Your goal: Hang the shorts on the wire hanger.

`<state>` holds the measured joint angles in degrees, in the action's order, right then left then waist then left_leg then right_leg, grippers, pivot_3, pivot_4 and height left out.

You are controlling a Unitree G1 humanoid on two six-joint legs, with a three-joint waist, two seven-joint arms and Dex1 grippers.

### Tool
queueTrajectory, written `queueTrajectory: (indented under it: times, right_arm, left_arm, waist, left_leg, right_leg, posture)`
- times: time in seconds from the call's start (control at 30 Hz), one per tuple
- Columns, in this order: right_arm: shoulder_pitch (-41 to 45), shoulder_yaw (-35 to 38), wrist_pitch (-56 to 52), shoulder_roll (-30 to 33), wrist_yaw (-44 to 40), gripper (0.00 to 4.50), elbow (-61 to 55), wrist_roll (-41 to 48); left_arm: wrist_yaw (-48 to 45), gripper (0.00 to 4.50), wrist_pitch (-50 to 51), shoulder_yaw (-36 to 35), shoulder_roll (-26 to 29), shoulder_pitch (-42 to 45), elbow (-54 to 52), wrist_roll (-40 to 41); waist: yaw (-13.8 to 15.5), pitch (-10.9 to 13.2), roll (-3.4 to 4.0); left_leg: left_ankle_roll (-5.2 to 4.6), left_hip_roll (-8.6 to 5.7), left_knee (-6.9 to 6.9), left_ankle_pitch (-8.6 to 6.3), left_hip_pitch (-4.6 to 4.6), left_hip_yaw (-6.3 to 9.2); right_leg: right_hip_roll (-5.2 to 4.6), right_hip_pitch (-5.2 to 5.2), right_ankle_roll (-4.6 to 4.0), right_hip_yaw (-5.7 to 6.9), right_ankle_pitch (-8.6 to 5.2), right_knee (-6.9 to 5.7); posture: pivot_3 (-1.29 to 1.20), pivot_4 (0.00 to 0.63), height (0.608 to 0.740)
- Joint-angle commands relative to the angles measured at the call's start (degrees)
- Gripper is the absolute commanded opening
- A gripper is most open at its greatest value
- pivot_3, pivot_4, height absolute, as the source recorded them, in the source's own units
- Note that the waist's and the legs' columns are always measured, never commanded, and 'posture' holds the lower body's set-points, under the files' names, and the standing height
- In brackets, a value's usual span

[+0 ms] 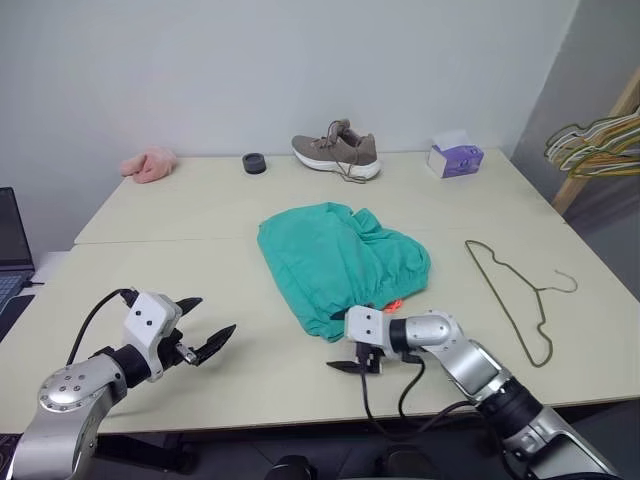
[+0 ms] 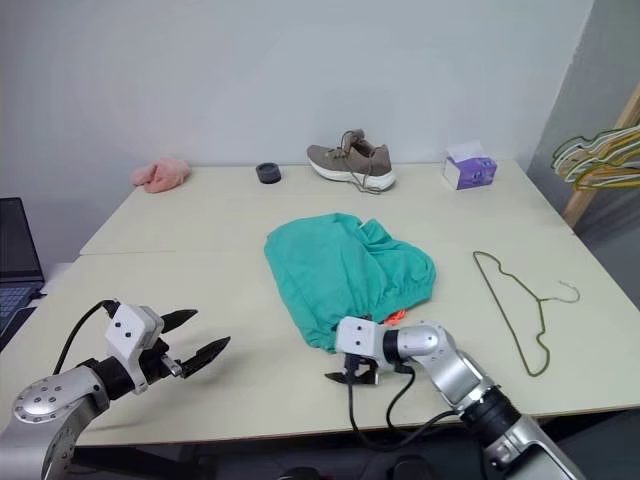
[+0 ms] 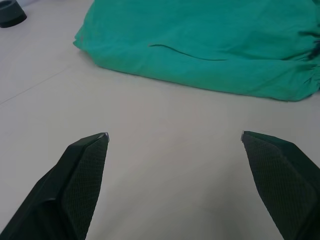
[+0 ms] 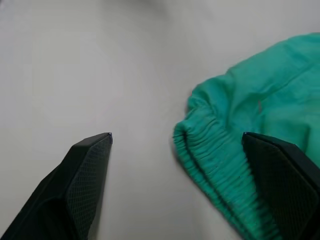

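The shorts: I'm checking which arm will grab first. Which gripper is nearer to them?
Right. The right gripper is open beside the waistband corner of the shorts. The left gripper is open too, farther off over bare table.

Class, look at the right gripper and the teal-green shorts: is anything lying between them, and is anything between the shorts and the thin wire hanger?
Nothing visible blocks either. The open right gripper sits at the gathered waistband of the teal-green fabric shorts, with only bare cream table around it. Between the shorts and the olive-green wire hanger there is bare tabletop too.
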<state>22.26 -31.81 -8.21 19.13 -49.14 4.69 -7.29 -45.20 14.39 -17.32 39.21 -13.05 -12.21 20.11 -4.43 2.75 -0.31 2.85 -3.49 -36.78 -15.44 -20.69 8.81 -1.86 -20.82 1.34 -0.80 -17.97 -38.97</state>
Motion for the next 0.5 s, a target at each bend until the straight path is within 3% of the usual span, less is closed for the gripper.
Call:
queueTrajectory:
  times: [0.03,0.07,0.2,0.5]
  right_arm:
    - [1.78,0.05,-0.73,-0.82,2.99,4.46,1.51,-3.25]
    - [1.87,0.11,-1.07,-1.00,3.67,4.46,1.77,-3.86]
    - [1.92,1.11,-4.77,-1.88,5.67,3.38,1.67,-4.85]
    - [3.74,3.77,-8.30,-3.21,8.78,0.21,-0.47,-4.48]
  left_arm:
    - [-0.10,4.50,-0.68,-1.30,0.97,1.28,-0.75,0.18]
    - [-0.06,4.50,-0.65,-1.29,0.91,1.43,-0.76,0.19]
    - [0.08,4.50,-0.57,-0.77,0.63,2.30,-0.64,-0.02]
    - [-0.20,4.50,-1.44,1.58,0.29,5.34,0.85,-1.34]
  waist:
    - [-0.05,-0.01,-0.01]
    - [-0.07,-0.03,-0.03]
    - [-0.37,-0.07,-0.06]
    - [-0.61,-0.07,-0.04]
  left_leg:
    - [0.00,0.00,-0.01,0.00,0.00,0.00]
    - [0.00,0.00,-0.01,0.00,0.00,0.00]
    - [0.00,0.02,-0.02,0.00,0.03,0.02]
    - [0.00,0.04,-0.06,0.01,0.04,0.02]
  right_leg:
    - [0.00,0.00,0.00,0.00,0.00,0.00]
    - [0.01,0.00,0.00,-0.01,0.00,0.00]
    - [0.05,0.01,0.01,-0.02,0.00,-0.04]
    - [0.08,0.02,0.03,-0.05,0.03,-0.05]
  posture:
    - [-0.14,0.000,0.740]
    - [-0.14,0.000,0.740]
    - [-0.15,0.000,0.740]
    - [-0.18,0.000,0.740]
